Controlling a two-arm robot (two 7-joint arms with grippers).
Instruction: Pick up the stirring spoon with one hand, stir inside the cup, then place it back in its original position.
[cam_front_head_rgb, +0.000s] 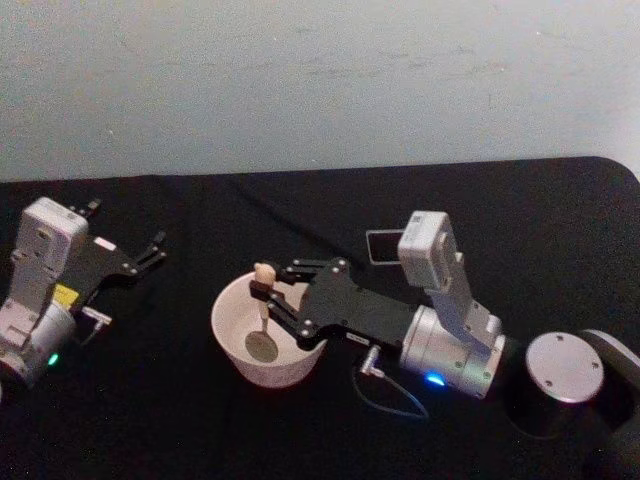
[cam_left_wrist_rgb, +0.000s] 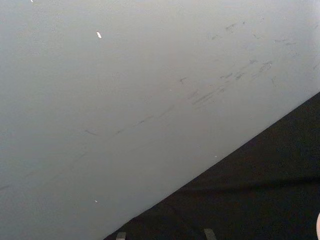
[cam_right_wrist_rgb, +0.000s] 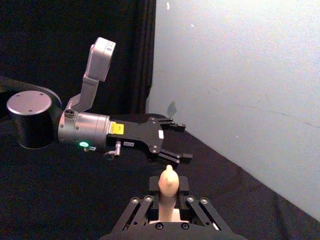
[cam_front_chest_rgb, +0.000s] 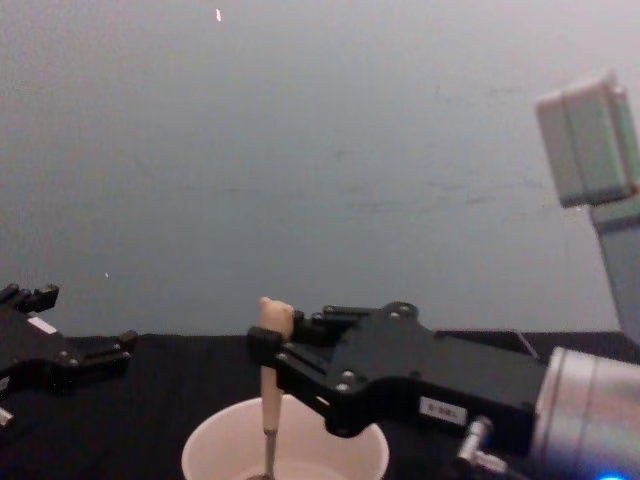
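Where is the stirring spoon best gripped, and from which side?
Grip the stirring spoon on its beige handle just below the bear head, coming in level from the robot's right. It stands upright with its bowl down in the cup, so only the handle clears the rim. The right gripper is shut there; the left gripper is parked left, open.

Lower centre of the frame, the cup (cam_front_head_rgb: 224, 305) is cream-white with a pale inside, the stirring spoon (cam_front_head_rgb: 262, 316) beige-handled with a dull silver bowl, the right gripper (cam_front_head_rgb: 266, 297) black, the table (cam_front_head_rgb: 170, 425) plain black, the wall (cam_front_head_rgb: 320, 80) pale grey.
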